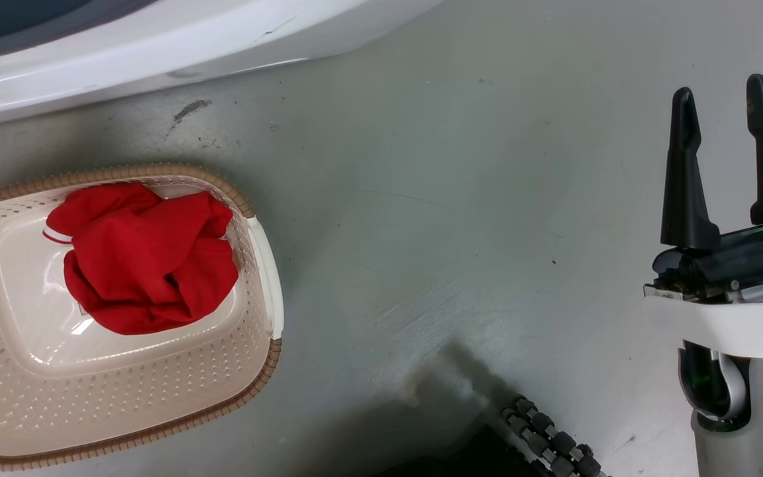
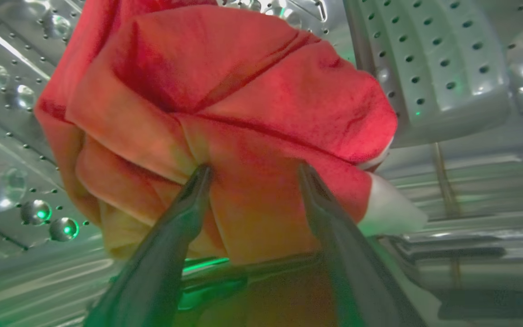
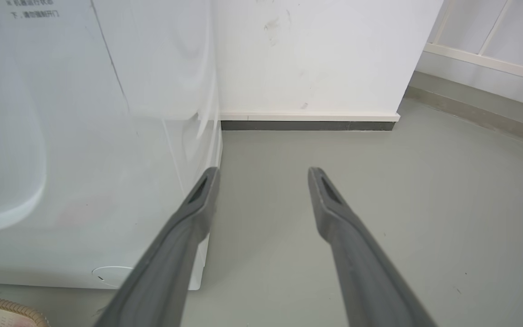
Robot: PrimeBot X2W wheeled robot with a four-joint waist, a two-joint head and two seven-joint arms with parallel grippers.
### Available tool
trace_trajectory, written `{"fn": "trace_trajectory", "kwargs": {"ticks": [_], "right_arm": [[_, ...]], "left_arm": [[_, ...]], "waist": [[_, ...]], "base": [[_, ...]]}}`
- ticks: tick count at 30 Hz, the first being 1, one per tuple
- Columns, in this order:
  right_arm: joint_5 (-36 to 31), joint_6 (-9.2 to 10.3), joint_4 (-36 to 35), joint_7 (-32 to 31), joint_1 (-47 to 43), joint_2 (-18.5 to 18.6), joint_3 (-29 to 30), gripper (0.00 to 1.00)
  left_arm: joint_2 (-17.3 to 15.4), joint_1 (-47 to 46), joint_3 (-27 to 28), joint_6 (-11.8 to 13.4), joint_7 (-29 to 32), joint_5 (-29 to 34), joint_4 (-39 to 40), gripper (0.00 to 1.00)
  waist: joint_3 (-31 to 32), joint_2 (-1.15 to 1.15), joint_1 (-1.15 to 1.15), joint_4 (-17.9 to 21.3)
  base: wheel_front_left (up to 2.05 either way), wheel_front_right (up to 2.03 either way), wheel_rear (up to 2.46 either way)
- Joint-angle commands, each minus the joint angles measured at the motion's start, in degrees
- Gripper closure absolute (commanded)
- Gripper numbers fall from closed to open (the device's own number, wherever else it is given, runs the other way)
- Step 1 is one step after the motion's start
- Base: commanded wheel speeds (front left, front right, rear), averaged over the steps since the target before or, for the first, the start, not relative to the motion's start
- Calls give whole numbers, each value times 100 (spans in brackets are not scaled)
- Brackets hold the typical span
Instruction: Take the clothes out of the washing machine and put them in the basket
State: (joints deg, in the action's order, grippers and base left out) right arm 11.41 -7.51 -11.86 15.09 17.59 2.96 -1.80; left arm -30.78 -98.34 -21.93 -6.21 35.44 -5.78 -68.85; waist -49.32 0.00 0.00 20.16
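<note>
Inside the steel drum (image 2: 7, 113), the left gripper (image 2: 254, 170) stood spread, tips pressed into the red garment (image 2: 243, 81) ahead, apparently to pinch it; the right gripper (image 1: 720, 93) hung open, empty.

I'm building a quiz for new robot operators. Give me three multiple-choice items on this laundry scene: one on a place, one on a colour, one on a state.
1. Where does the red garment in the head view lie? A on a table; B in the basket; C on a shelf.
2. What colour is the basket's rim trim? A blue; B black; C brown.
3. How is the right gripper? A open, empty; B shut on cloth; C shut, empty.
Answers: 1 B, it rests on the basket's bottom; 2 C, a brown ribbed band edges the rim; 3 A, its fingers stand apart with nothing between them.
</note>
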Motion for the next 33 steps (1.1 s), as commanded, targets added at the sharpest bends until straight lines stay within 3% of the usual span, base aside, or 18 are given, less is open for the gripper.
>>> {"fn": "trace_trajectory", "kwargs": {"ticks": [1, 2, 3, 4, 19, 33], "right_arm": [[15, 4, -28, 11, 64, -16, 14, 0], [14, 4, -29, 11, 62, -16, 16, 0], [12, 4, -25, 11, 59, -16, 19, 0], [9, 4, -19, 11, 57, -16, 16, 0], [-99, 4, 50, 11, -4, -16, 47, 0], [-399, 4, 235, 10, -311, -14, 79, 0]], "left_arm": [[-101, 110, -40, 26, 85, 21, -112, 0], [-101, 114, -59, 18, 126, 22, -124, 38], [-107, 110, -67, 15, 135, 9, -123, 82], [-115, 108, -79, 15, 127, 6, -111, 100], [-72, 328, -202, 136, -923, -66, 323, 100], [491, 1448, -95, 144, -2380, -533, 483, 100]], "waist": [[-17, 0, 0, 5], [-22, 0, 0, 5], [-25, 0, 0, 4], [-27, 0, 0, 5], [236, 0, 0, -72], [1254, 0, 0, -439]], "base": [[0, 0, 0], [0, 0, 0], [0, 0, 0], [0, 0, 0], [0, 0, 0], [0, 0, 0]]}}
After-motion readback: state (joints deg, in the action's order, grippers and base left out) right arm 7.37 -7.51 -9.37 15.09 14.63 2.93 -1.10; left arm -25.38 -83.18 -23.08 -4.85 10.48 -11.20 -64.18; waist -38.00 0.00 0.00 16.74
